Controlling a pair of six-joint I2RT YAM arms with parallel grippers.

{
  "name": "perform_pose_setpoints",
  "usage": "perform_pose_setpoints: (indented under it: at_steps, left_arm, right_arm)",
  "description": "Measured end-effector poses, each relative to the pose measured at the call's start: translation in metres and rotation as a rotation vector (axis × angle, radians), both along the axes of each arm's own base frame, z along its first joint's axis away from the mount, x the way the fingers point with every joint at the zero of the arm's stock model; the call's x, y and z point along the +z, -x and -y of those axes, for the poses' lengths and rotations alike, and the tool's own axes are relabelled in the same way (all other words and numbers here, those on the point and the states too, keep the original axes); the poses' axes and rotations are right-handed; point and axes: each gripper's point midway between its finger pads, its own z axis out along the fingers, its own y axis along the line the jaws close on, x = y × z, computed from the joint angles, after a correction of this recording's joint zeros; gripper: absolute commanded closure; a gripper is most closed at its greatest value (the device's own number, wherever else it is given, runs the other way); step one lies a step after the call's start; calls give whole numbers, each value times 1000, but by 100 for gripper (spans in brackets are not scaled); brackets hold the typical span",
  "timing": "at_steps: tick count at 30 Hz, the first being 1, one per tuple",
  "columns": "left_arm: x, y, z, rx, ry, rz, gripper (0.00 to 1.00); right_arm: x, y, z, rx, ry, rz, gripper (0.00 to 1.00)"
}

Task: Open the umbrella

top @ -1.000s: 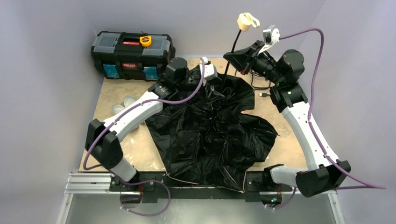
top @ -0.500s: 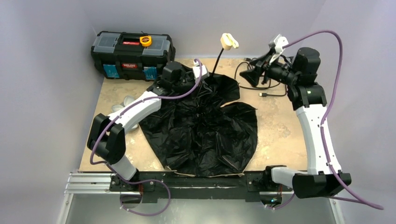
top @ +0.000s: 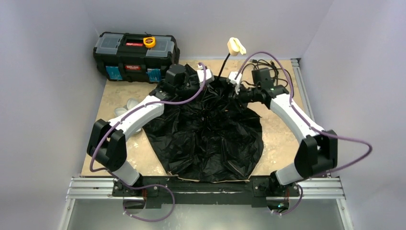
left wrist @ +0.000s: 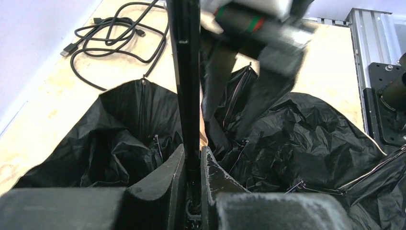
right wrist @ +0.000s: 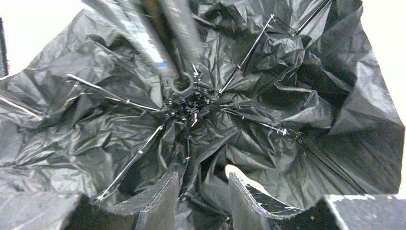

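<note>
The umbrella (top: pixel 206 134) lies upside down on the table, its black lining spread out and facing up. Its thin black shaft (top: pixel 221 69) slants up to the pale knob handle (top: pixel 235 45) at the back. My left gripper (top: pixel 210 81) is shut on the shaft (left wrist: pixel 186 76) partway up, well above the hub, with the fingers (left wrist: pixel 213 177) pressed against both sides of it. My right gripper (top: pixel 231 91) hangs over the lining beside the shaft. It is open (right wrist: pixel 201 191), with crumpled fabric and a rib below the gap, and the hub (right wrist: pixel 184 93) lies ahead of it.
A black toolbox (top: pixel 136 52) with a yellow tape measure (top: pixel 149 41) stands at the back left. A pale fabric sleeve (top: pixel 128 108) lies left of the canopy under my left arm. A black cable (top: pixel 261 63) is coiled at the back right (left wrist: pixel 110 33). Aluminium rail (left wrist: pixel 378 52) borders the table.
My left gripper shut on the shaft. My right gripper let go of the lifted canopy edge, swung down to the lining by the shaft, and the handle tipped left and lower.
</note>
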Motion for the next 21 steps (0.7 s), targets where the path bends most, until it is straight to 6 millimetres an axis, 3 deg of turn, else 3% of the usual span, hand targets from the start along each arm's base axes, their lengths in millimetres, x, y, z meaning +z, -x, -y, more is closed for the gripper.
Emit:
perform_pose_setpoints:
  at_steps: [5, 12, 15, 21]
  left_arm:
    - [3, 5, -2, -2, 8, 2, 100]
    - [7, 10, -11, 18, 16, -33, 100]
    - [12, 5, -22, 47, 33, -56, 100]
    - [24, 1, -40, 63, 52, -51, 100]
  right_arm:
    - [-40, -23, -19, 7, 24, -38, 52]
    - [-96, -24, -37, 70, 106, -83, 34]
    - [-117, -21, -18, 75, 196, -57, 30]
    - [-152, -13, 47, 72, 365, -68, 19]
